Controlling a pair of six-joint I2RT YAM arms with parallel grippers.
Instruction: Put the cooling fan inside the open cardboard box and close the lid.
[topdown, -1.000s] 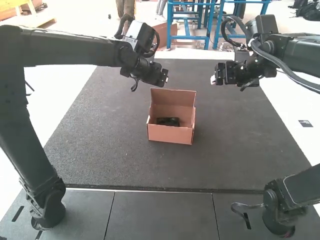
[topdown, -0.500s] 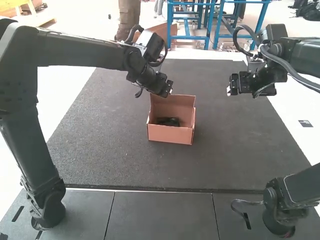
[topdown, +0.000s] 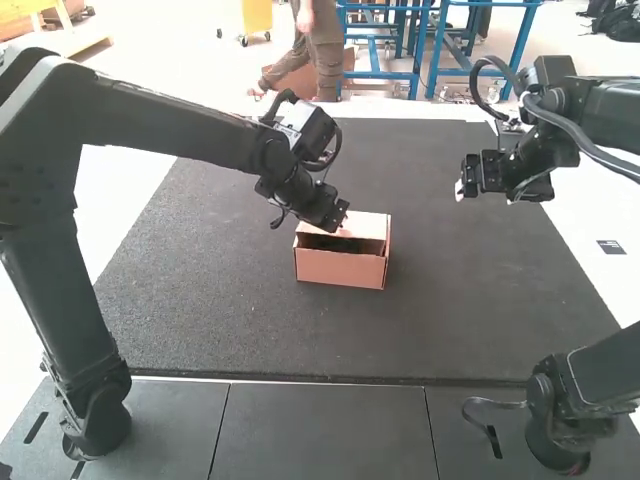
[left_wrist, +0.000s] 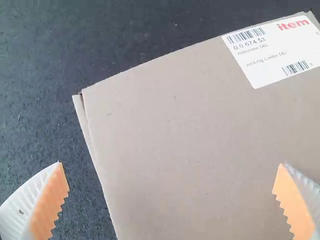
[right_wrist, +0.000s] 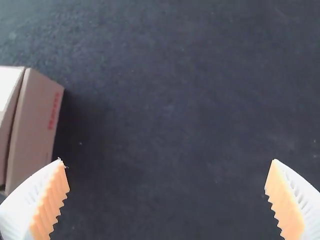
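You're closing now: left end effector (topdown: 335, 215), fingers spread, is hanging over the lid (left_wrist: 200, 140) of the cardboard box (topdown: 340, 268), wanting a flat press, right end effector (topdown: 468, 178) idling spread at 2 o'clock.

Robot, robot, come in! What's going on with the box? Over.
Left jaws open at the lid, tilted partway over cardboard box. Right jaws open, off right above mat. Nothing blocking.

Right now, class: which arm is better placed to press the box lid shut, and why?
Left. Its open tool sits at the tilted lid of the cardboard box; the right tool hangs off to the side over the mat, apart from the box.
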